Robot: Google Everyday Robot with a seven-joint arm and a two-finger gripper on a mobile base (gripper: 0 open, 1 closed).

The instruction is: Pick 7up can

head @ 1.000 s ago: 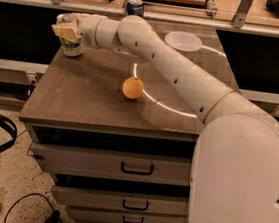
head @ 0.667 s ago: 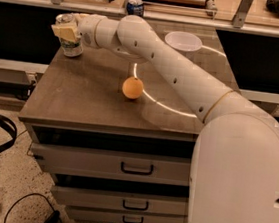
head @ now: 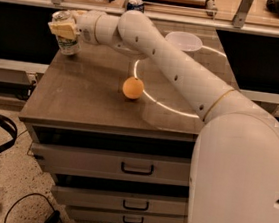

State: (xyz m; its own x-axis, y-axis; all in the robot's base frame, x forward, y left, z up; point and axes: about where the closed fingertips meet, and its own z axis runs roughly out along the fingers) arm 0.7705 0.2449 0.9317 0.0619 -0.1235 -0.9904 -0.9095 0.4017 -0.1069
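Observation:
The 7up can [head: 68,44] is a whitish-silver can with green lettering. It stands upright at the far left corner of the brown table [head: 80,102]. My gripper [head: 63,27] reaches across the table from the right. Its pale fingers [head: 61,29] are closed around the can's upper part. The can's base looks level with the tabletop.
An orange ball [head: 132,88] lies mid-table under my arm. A white bowl [head: 184,40] sits at the back right. A dark blue can [head: 135,4] stands at the back edge. The table's left edge is close to the can. Drawers [head: 138,167] are below.

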